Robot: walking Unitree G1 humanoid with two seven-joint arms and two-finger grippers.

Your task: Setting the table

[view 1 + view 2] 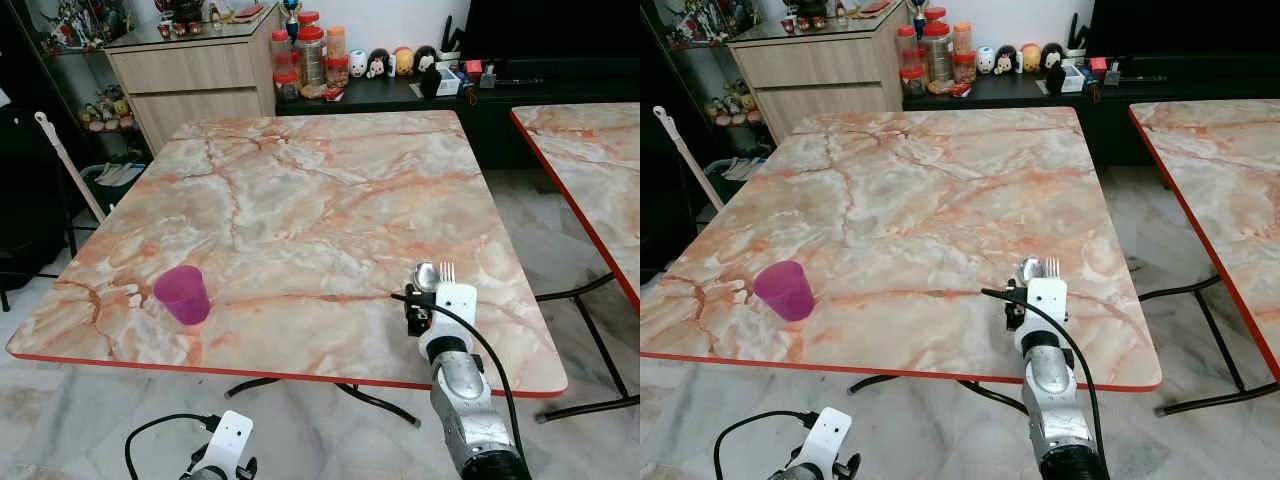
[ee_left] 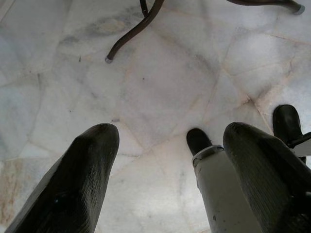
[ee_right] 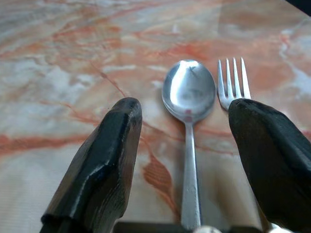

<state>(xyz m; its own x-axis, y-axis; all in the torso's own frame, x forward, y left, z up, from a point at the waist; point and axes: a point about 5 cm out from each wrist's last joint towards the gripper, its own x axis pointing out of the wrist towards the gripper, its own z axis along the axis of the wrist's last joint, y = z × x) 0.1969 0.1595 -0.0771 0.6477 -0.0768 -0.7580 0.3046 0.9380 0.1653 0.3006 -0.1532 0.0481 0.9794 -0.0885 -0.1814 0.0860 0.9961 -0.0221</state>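
A spoon (image 3: 189, 92) lay on the desk (image 1: 300, 190) between the right claw's (image 3: 187, 160) parted fingers, a fork beneath the right-hand one; a purple cup (image 1: 182, 294) stood left; plates seemed outstanding.

A: What is the right arm (image 1: 470, 405) looking like?
B: It is showing a silver metal forearm with a white block at the wrist (image 1: 455, 300), and a black cable (image 1: 490, 350) is looping along it.
A: And the left arm (image 1: 225, 445)?
B: It is showing the same white block, with a black cable (image 1: 150, 435) curling beside it.
A: The fingers (image 3: 97, 170)?
B: They are looking long, black and finely ribbed, tapering to rounded tips. A black foot (image 2: 198, 140) under a pale grey leg (image 2: 221, 189) is showing too
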